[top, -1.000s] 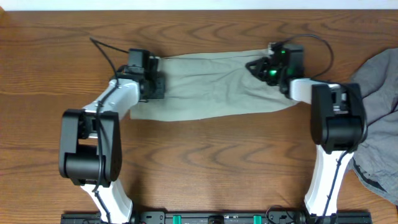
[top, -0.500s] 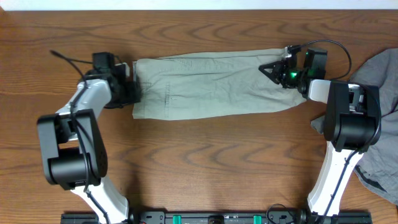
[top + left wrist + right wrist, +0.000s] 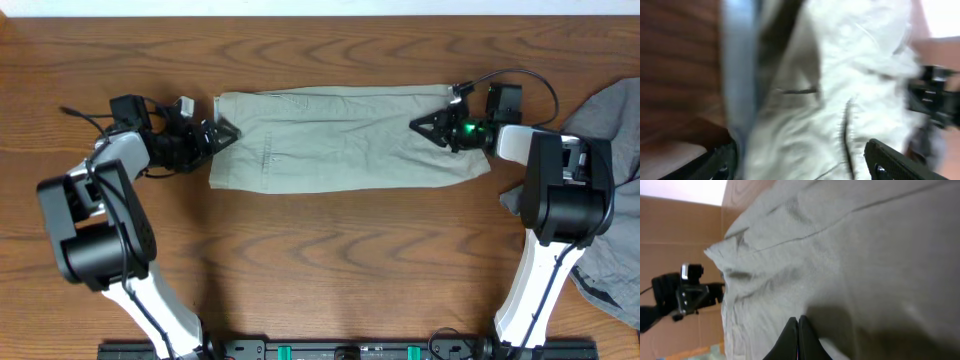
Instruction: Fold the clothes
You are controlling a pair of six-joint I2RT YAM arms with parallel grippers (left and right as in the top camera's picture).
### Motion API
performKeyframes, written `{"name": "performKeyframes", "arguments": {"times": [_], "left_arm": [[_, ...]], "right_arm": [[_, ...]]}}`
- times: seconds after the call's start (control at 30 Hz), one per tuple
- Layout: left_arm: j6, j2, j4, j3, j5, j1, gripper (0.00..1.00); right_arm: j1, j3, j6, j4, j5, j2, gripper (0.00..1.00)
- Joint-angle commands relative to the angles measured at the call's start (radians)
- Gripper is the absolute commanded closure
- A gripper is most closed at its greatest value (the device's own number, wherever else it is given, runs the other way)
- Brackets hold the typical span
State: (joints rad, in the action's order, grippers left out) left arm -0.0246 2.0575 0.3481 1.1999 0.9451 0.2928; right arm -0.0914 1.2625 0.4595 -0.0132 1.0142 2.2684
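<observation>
Stretched flat on the table [image 3: 320, 260]: shorts [image 3: 340, 140], likely kept long for smoothing before folding. Over shorts' left end: left gripper [image 3: 224, 135], spread wide, empty. On shorts' right end: right gripper [image 3: 415, 126], shut on top of cloth, anchoring. Well right of shorts: grey garment [image 3: 610, 200], waiting.

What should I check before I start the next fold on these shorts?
1. Jaws of the left hand open: ok.
2. That hand clear of the shorts: cannot tell. Its fingertips sit right at the left edge of the cloth, and the left wrist view is blurred.
3. Jaws of the right hand shut, over the right part of the shorts: ok.
4. Cloth actually pinched in the right hand: cannot tell.
5. Shorts lying flat as one long strip: ok, with light wrinkles only.
6. The grey garment apart from the shorts: ok. It lies well off to the right.
</observation>
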Motion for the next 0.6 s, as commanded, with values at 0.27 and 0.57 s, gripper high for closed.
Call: {"name": "performKeyframes", "arguments": {"times": [0.27,0.57], "left_arm": [[0.016,0.163,-0.05,-0.021,0.026,-0.045,0.28],[-0.023,0.156,-0.061,-0.021,-0.06,-0.104,0.91]], "right_arm": [[0.012,-0.026,-0.207,-0.154,-0.024,0.026,0.98],[0.013,-0.026,-0.207,-0.201,-0.023,0.026,0.99]]}}
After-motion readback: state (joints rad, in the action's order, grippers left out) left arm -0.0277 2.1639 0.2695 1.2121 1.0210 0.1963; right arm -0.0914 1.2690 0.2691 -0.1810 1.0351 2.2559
